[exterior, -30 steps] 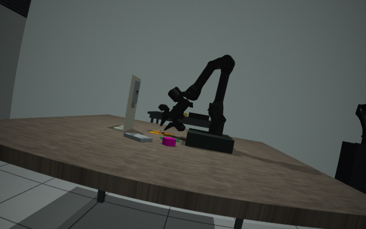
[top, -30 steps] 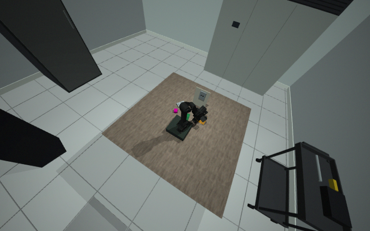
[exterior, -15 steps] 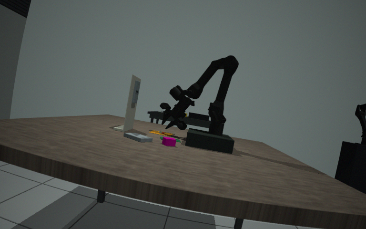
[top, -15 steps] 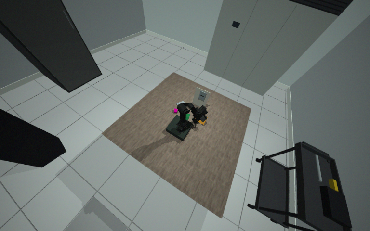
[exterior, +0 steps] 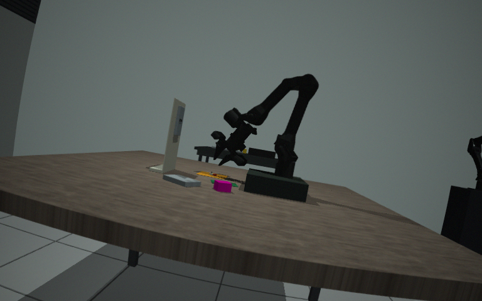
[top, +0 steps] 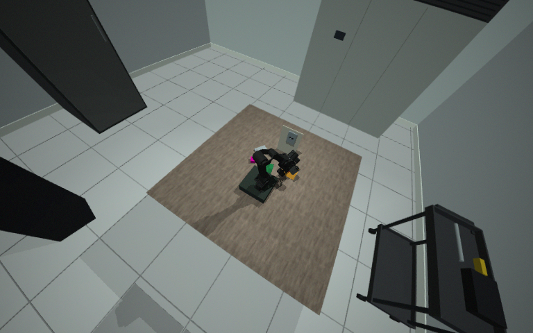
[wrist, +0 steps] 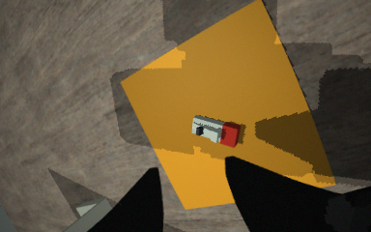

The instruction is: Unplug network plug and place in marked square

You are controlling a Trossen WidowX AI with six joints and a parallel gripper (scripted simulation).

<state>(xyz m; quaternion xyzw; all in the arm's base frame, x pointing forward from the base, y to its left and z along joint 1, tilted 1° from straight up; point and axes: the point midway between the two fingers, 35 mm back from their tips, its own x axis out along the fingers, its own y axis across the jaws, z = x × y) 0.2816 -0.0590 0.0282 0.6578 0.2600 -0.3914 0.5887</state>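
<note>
The plug (wrist: 210,132) (exterior: 214,174), pale grey with a red end, lies inside the orange marked square (wrist: 232,58) (exterior: 202,173) (top: 291,176). A small dark part shows on the plug near its grey end. My gripper (wrist: 192,170) (exterior: 218,162) is open with nothing between its fingers. Its fingertips hang above the table, apart from the plug. The upright cream panel (top: 282,144) (exterior: 169,152) carries a grey socket plate (top: 291,138) (exterior: 180,121), with no plug seen in it.
A magenta block (top: 252,159) (exterior: 222,186) and a low grey box (top: 259,149) (exterior: 181,180) lie on the near side in the exterior view. A flat green patch (top: 269,168) (exterior: 234,184) lies beside the arm's dark base block (top: 255,186) (exterior: 277,186).
</note>
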